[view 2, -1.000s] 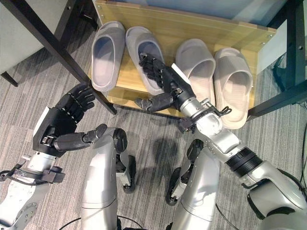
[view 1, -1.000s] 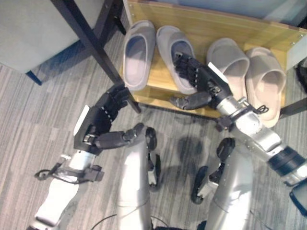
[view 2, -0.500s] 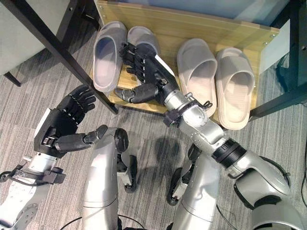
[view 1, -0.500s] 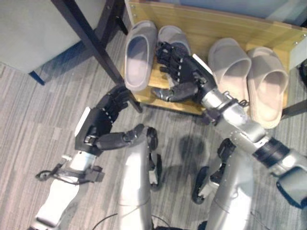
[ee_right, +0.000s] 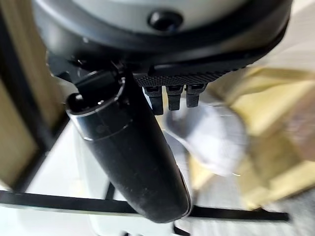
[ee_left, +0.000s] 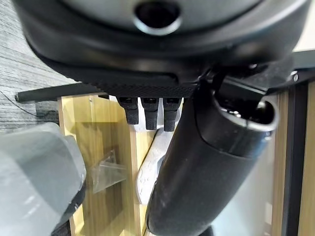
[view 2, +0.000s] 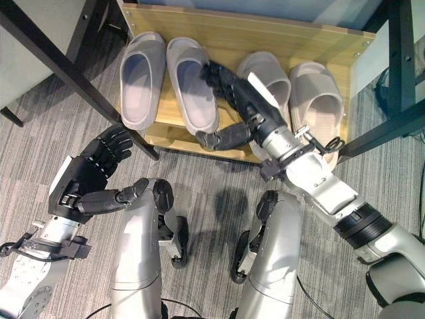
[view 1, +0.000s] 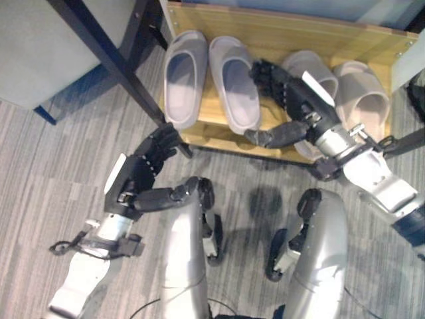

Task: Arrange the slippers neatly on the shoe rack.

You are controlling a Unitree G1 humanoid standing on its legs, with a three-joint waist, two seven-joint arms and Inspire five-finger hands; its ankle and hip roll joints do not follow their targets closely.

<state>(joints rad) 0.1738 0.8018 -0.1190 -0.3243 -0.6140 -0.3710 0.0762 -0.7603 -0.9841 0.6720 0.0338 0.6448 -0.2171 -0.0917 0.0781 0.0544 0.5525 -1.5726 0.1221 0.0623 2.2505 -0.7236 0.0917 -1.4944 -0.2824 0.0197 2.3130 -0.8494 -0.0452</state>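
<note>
Right hand [view 1: 292, 106], fingers extended, moves between the slipper pairs [view 1: 236, 90] on the shoe rack [view 1: 372, 43]; left hand [view 1: 143, 173] relaxed, holding nothing.

Even, soft indoor light falls from above. The wooden shoe rack [view 2: 265, 36] and the grey slippers [view 2: 192, 86] on it read bright and clear, without glare. Soft shadows darken the carpet [view 1: 40, 193] below the rack. In the right wrist view the background past the robot hand [ee_right: 128, 147] is smeared and out of focus.
</note>
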